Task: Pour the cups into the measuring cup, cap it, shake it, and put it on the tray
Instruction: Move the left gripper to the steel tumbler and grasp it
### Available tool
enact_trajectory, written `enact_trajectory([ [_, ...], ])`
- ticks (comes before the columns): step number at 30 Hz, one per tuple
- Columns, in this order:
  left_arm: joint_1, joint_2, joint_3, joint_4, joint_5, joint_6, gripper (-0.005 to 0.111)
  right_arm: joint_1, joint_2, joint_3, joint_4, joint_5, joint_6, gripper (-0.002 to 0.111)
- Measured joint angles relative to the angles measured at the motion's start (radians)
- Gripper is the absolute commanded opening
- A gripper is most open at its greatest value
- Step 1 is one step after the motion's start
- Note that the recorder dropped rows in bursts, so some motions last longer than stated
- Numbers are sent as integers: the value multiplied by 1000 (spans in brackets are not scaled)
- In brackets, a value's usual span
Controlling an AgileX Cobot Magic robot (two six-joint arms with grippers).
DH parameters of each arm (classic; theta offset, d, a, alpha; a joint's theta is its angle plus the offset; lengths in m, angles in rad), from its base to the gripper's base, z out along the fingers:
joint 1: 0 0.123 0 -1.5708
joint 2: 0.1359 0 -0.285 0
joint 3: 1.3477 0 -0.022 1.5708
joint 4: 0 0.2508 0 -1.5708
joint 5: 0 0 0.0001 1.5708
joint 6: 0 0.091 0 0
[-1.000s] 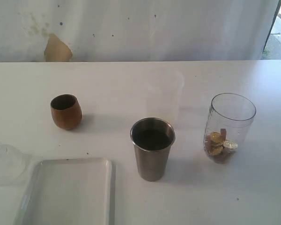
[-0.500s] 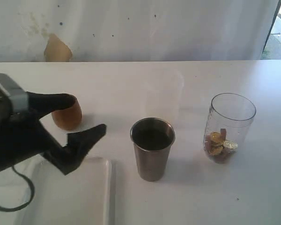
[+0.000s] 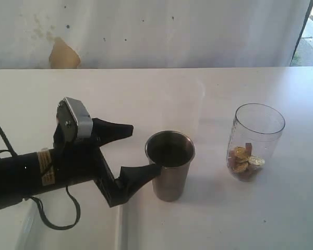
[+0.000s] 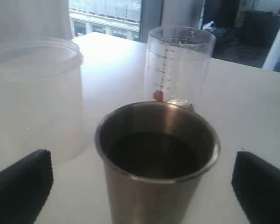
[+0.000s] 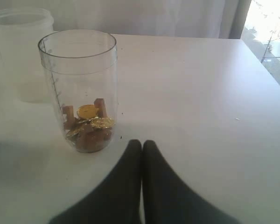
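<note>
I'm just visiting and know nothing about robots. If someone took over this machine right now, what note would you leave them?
Left end effector: open, fingers either side of the steel tumbler, not gripping it.
Right end effector: shut, empty, facing the measuring cup.
Measuring cup: upright on the table, uncapped, gold coins and brown bits at its bottom.
Wooden cup: hidden behind the left arm. Tray: partly hidden by that arm.
Done: the measuring cup already holds something.
Left: pour the steel tumbler, cap, shake, set on the tray.
</note>
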Motion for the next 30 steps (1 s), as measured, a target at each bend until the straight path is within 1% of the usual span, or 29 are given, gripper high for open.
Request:
enact_trajectory([
  [4, 0, 37, 0, 65, -20, -2, 105, 0, 0, 0, 0, 0, 0, 0],
  [10, 0, 97, -15, 95, -36, -6, 105, 0, 0, 0, 0, 0, 0, 0],
  [19, 0, 226, -129, 101, -37, -6, 105, 0, 0, 0, 0, 0, 0, 0],
  [30, 0, 300, -221, 121, -43, -6, 105, 0, 0, 0, 0, 0, 0, 0],
])
